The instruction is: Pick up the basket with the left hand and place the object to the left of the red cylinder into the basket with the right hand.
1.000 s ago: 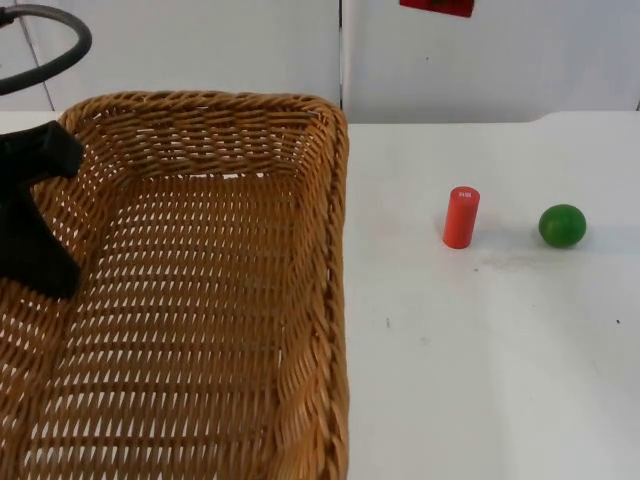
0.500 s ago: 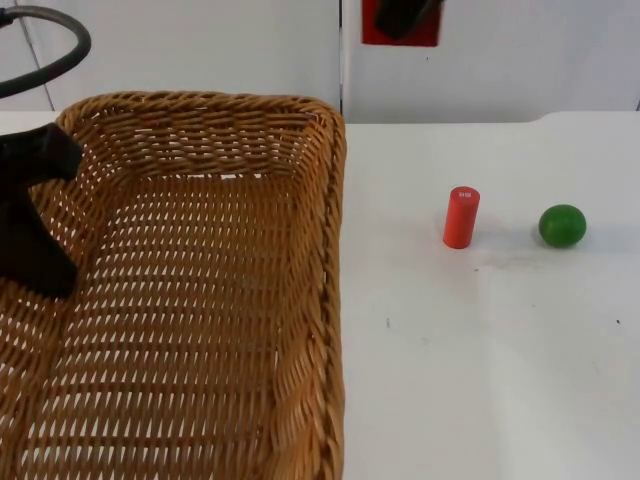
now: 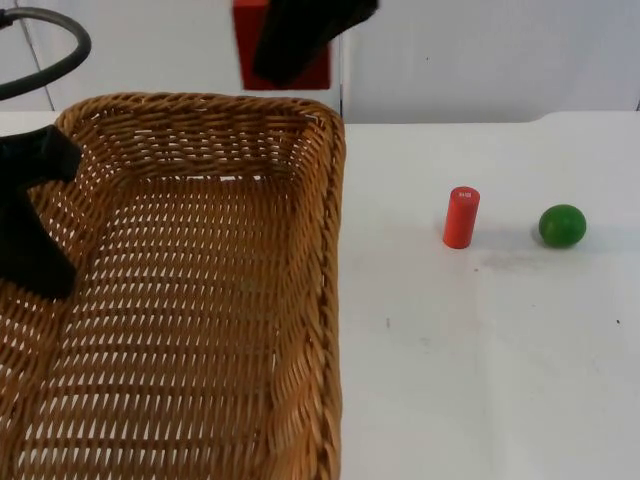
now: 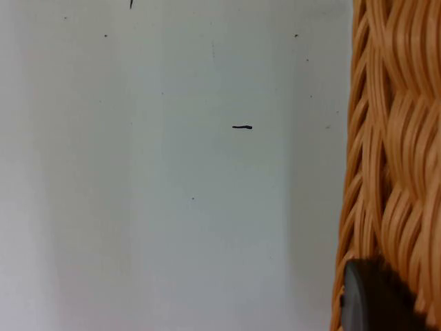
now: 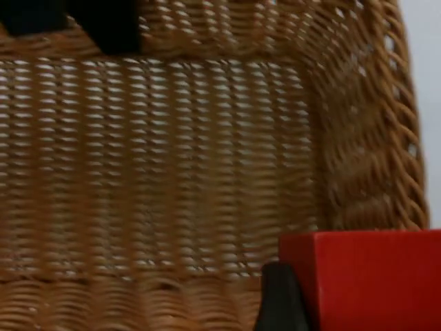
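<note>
Where rim ends, red block (image 3: pixel 283 45) above basket (image 3: pixel 200 290).

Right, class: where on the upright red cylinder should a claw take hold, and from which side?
Grip the red cylinder across its round side, about mid-height, coming down from above. It stands upright on the white table, well apart from the green ball and the basket, so both flanks are free.

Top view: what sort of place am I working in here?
Probably a lab test bench: a bare white table top ending at a grey partition wall, set with a wicker basket, a red cylinder and a green ball.
</note>
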Motion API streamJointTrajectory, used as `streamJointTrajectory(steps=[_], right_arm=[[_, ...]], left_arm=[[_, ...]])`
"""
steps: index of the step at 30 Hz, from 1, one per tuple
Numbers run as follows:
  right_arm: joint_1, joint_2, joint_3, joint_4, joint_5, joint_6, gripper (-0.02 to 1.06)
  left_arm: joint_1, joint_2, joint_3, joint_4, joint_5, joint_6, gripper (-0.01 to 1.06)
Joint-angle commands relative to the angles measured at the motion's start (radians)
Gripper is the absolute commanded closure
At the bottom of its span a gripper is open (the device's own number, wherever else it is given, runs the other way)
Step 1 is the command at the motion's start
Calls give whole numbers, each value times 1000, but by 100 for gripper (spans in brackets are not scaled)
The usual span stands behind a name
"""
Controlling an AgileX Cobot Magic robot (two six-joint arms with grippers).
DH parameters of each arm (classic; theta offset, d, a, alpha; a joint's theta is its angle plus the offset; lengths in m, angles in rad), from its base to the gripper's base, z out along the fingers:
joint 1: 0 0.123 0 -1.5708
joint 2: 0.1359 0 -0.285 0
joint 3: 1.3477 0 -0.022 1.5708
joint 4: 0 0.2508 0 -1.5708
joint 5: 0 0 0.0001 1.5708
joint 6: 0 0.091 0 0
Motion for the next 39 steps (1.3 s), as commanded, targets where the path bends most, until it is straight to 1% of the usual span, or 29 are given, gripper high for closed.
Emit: streamJointTrajectory(steps=[1, 2, 8, 10, 12, 33, 36, 37, 39], right_arm=[[15, -15, -5, 9, -2, 3, 105], [31, -15, -5, 14, -2, 3, 105], [43, -15, -5, 55, -6, 20, 105], [43, -1, -5, 103, -27, 31, 105], [43, 6, -5, 119, -29, 31, 105], [43, 165, -3, 125, -72, 27, 104], [43, 178, -3, 125, -74, 27, 102], [43, 183, -3, 125, -74, 27, 100], [43, 188, -3, 126, -72, 27, 90]], left_arm=[[2, -9, -7, -14, -2, -4, 105], [2, -9, -7, -14, -2, -4, 105], [2, -9, -7, -14, -2, -1, 105], [2, -9, -7, -14, -2, 8, 105], [2, -9, -7, -14, -2, 14, 105], [2, -9, -7, -16, -9, 23, 105], [2, -9, -7, -16, -9, 23, 105], [2, -9, -7, -16, -9, 23, 105], [2, -9, -7, -16, -9, 23, 105]])
